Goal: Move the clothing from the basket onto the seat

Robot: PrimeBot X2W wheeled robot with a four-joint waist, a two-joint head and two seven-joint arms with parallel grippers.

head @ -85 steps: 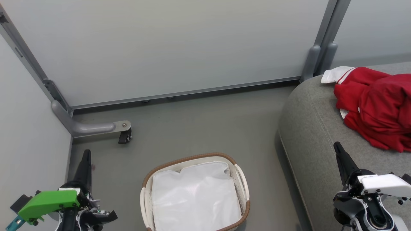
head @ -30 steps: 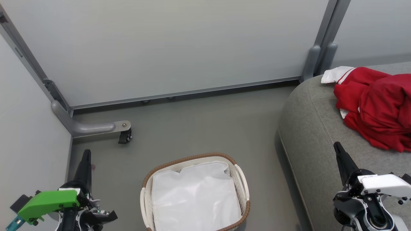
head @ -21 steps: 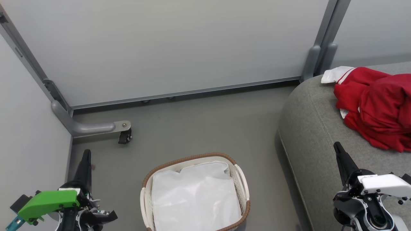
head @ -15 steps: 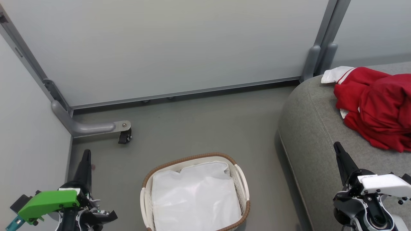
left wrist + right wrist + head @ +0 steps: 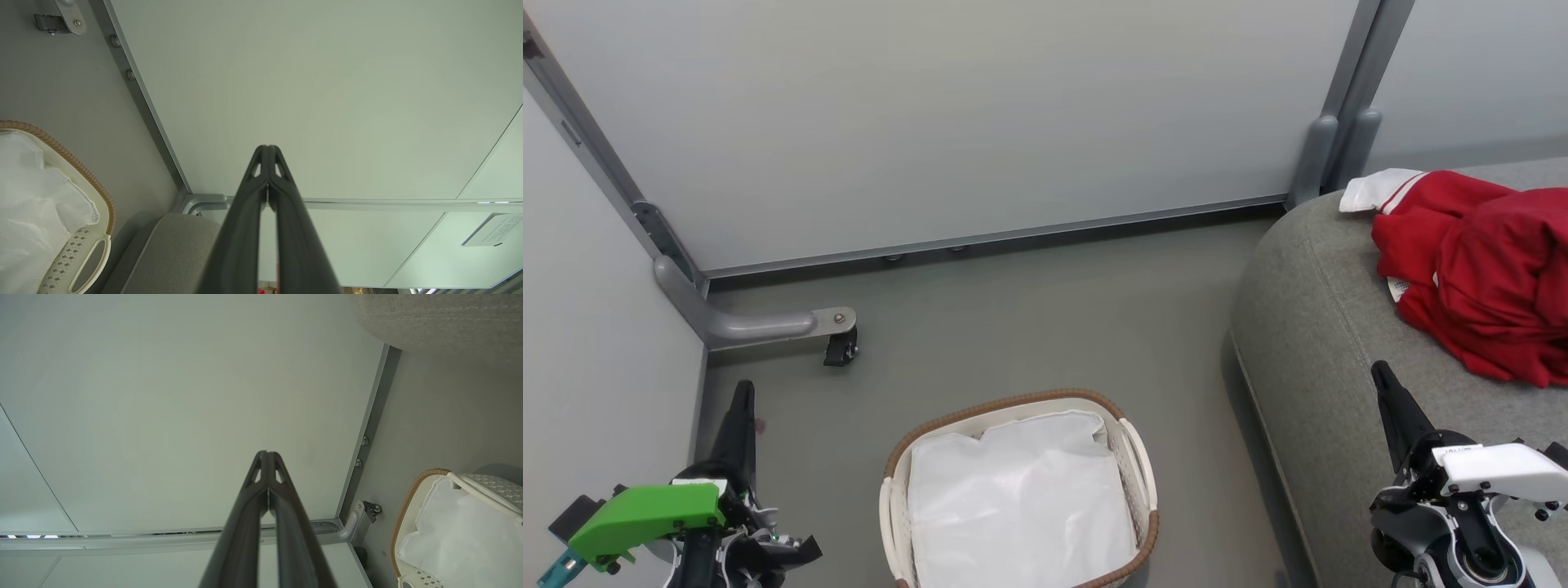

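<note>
The red clothing (image 5: 1478, 278) with a white cuff lies crumpled on the grey seat (image 5: 1323, 343) at the right. The cream basket (image 5: 1139, 474) with a brown rim stands on the floor at bottom centre, holding just its white cloth liner (image 5: 1017, 506). The basket (image 5: 92, 232) also appears at lower left in the left wrist view and the basket (image 5: 412, 498) at lower right in the right wrist view. My left gripper (image 5: 742, 390) is shut at lower left, empty. My right gripper (image 5: 1379, 371) is shut at lower right, over the seat's front edge, empty. Both wrist views show the fingertips (image 5: 267, 149) (image 5: 267, 454) pressed together.
Pale partition panels (image 5: 931, 114) with grey frames wall off the back and left. A curved grey foot with a black caster (image 5: 840, 349) sits on the floor at left. Grey floor (image 5: 1045, 327) lies between basket, panels and seat.
</note>
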